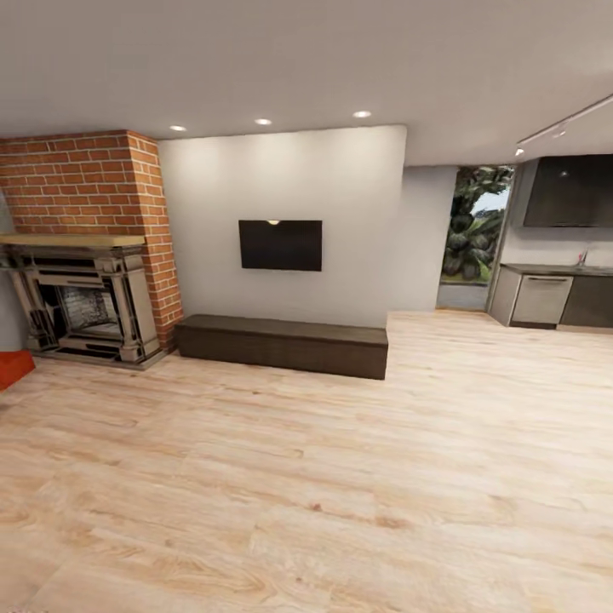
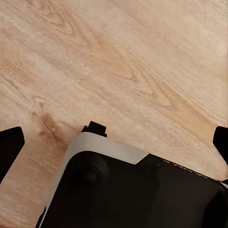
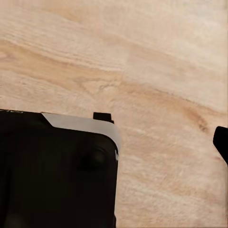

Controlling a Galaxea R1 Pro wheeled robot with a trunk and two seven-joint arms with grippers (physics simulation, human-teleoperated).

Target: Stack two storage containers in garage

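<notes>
One orange-red storage container [image 1: 12, 368] pokes in at the left edge of the head view, on the light wood floor beside the fireplace [image 1: 81, 298]; most of it is cut off. The second container is out of view. In the left wrist view my left gripper [image 2: 114, 145] is open, its dark fingertips [image 2: 9, 147] wide apart over the planks with nothing between them. In the right wrist view one fingertip [image 3: 221, 142] of my right gripper [image 3: 114, 142] shows far out at the edge, the other hidden behind the robot's dark base [image 3: 52, 171]. The gripper looks open and empty.
I am in the living room: red brick chimney [image 1: 94, 179], a low dark bench [image 1: 281, 344] under a wall television [image 1: 280, 244], wide wood floor [image 1: 340, 477] in front. A kitchen counter [image 1: 553, 298] and a glass door [image 1: 472, 238] lie at the back right.
</notes>
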